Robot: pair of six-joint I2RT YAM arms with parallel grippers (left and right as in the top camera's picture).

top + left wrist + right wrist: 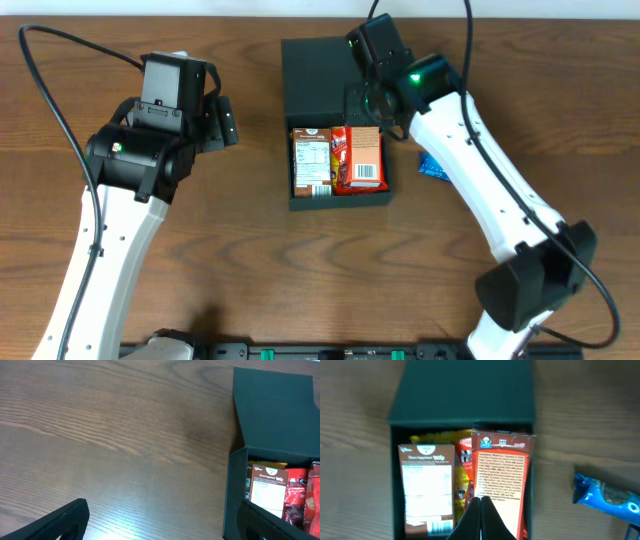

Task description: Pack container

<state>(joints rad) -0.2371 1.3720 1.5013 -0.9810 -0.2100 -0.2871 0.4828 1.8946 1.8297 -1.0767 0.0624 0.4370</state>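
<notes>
My right gripper (480,521) is pinched shut with nothing visible between its fingers. The dark teal-black matte cardboard box (465,390) sits directly beneath me, lid open, partly packed. Next, I judge: the orange packet in the box needs a nudge into place with the shut gripper.

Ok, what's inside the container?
In the container: a brown-and-white packet on the left, an orange packet on the right, back labels up. A yellow packet and a red packet show beneath them; anything lower is covered.
</notes>
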